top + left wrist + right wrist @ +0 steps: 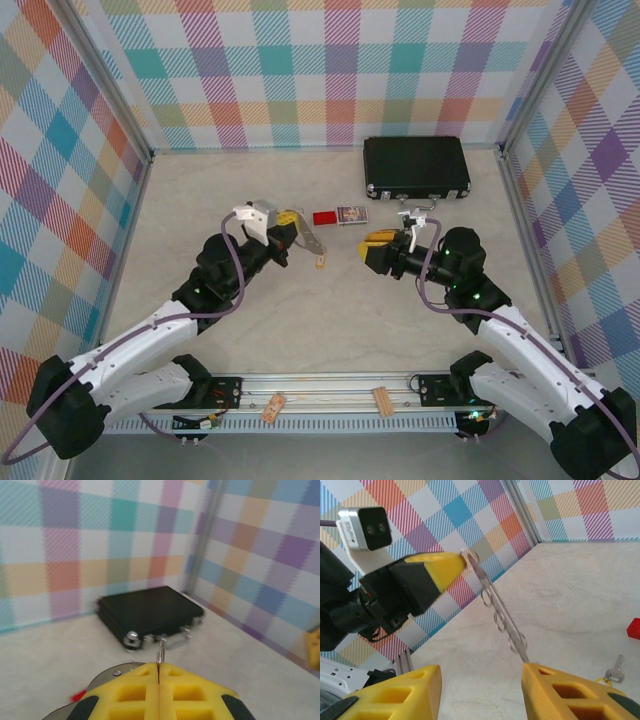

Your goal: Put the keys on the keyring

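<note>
My left gripper (291, 230) (159, 669) is shut on the keyring (312, 241), a thin grey metal loop held above the table. The loop slants down to the right. In the right wrist view the keyring (495, 607) is edge-on, hanging from the left gripper's yellow fingertip (440, 566), with small rings along it. Its lower end stops short of my right gripper's finger (555, 690). My right gripper (368, 247) (481, 672) is open and faces the loop with nothing between its fingers. The tiny key (320, 262) (614, 672) lies on the table just below the loop.
A black case (416, 166) (145, 611) with a silver handle lies at the back right. A small red rectangle (324, 217) and a small printed box (352, 214) sit behind the grippers. Two wooden blocks (273, 407) (381, 400) rest on the front rail. Checked walls enclose the table.
</note>
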Robot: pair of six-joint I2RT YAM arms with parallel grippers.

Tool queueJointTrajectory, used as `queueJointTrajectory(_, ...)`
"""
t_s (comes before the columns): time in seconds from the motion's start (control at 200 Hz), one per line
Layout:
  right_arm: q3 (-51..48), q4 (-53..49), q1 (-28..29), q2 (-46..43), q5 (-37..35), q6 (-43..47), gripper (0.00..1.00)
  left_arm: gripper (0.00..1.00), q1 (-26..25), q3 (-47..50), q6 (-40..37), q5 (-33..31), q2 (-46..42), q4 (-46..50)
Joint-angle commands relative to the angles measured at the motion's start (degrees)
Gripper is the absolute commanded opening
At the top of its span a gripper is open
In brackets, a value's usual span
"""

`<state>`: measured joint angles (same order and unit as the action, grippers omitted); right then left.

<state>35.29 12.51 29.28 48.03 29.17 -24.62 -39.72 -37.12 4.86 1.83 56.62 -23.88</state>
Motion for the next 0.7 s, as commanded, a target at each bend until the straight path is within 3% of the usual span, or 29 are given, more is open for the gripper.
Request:
queueJointTrajectory(0.0,1.0,-0.1,-0.1,-1.1,0.9,1.4,0.43,0.00,-0.4,-2.4,6.7,11.9,1.7,-3.0)
queueJointTrajectory(0.185,0.6,0.6,-0.1,-2.1,0.7,4.0,0.43,0.00,-0.4,-3.0,12.4,20.6,4.7,-7.3)
queueJointTrajectory(0.485,2.9,-0.4,-0.1,0.5,3.1,4.5,0.38,0.00,-0.4,-4.9,17.2,28.5,8.5,-11.5)
queueJointTrajectory(0.695,5.6,-1.8,-0.1,3.2,4.2,3.2,0.39,0.00,-0.2,-7.9,20.1,27.8,8.8,-5.3)
